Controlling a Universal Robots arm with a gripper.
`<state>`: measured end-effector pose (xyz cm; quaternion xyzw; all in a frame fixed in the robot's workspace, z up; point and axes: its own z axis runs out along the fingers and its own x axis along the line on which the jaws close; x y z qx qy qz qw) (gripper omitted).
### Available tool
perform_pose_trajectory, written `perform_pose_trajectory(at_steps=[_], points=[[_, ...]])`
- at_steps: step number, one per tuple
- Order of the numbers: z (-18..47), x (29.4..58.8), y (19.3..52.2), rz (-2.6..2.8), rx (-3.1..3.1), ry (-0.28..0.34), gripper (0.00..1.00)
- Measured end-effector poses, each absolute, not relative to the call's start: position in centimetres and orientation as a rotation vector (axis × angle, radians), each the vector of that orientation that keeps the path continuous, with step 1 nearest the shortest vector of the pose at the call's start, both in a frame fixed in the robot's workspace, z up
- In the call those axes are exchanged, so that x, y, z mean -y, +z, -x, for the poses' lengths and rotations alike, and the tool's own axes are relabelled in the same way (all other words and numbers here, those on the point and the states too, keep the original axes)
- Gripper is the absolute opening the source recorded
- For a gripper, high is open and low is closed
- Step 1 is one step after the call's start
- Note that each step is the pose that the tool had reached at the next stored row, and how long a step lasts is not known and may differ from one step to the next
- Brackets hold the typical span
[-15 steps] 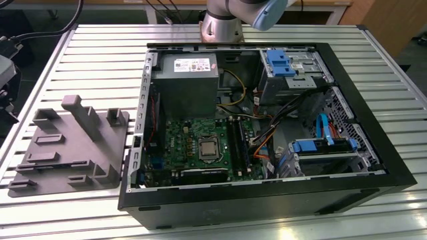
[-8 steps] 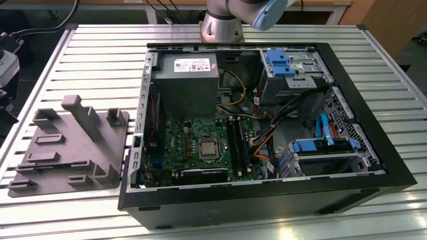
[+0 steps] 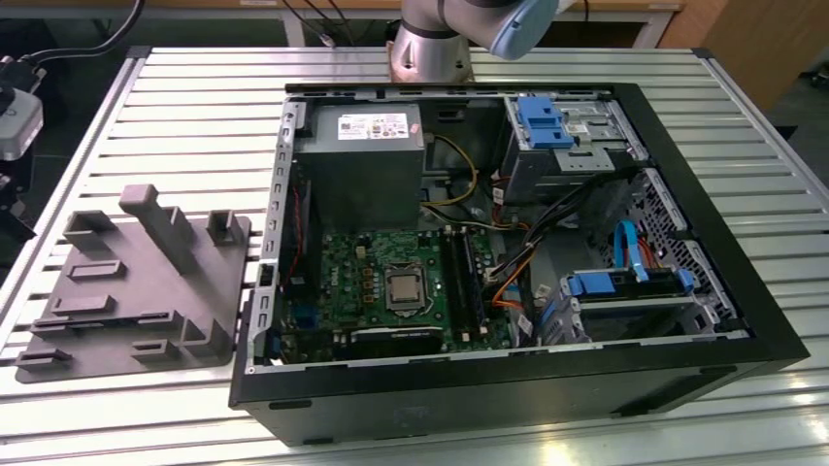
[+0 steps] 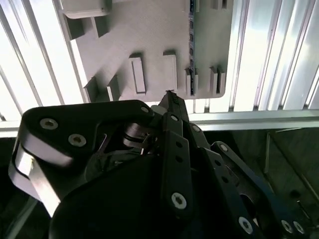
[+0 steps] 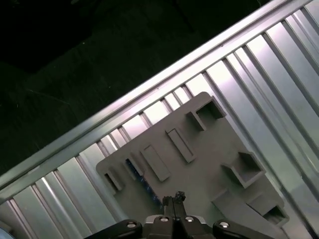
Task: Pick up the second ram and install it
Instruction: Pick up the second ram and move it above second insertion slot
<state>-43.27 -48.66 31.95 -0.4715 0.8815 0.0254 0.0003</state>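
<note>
The second ram (image 4: 191, 35) is a thin dark stick standing on edge in a slot of the grey moulded tray (image 4: 149, 35). In the first wrist view the ram (image 5: 144, 181) shows as a dark bluish strip on the tray (image 5: 199, 164). My gripper (image 5: 174, 198) hangs well above the tray, close to the ram's line, and touches nothing. Its fingertips (image 4: 169, 95) are pressed together with nothing between them. The tray (image 3: 130, 291) lies at the exterior view's left of the open computer case (image 3: 518, 243), whose motherboard (image 3: 388, 282) carries long black memory slots (image 3: 463, 282).
The ribbed metal table (image 3: 194, 116) carries the tray and the case. One tall grey post rises from the tray's far side. The case holds a power supply (image 3: 360, 160), orange and yellow cables (image 3: 512, 277) and blue drive brackets (image 3: 609, 283). The arm's base (image 3: 434, 49) stands behind the case.
</note>
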Motion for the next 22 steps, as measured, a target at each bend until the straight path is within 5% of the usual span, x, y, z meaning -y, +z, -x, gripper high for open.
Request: perform_pose_trajectory(at_steps=[22], points=[[43.26, 48.67, 31.82, 1.916, -2.498, 0.079, 0.11]])
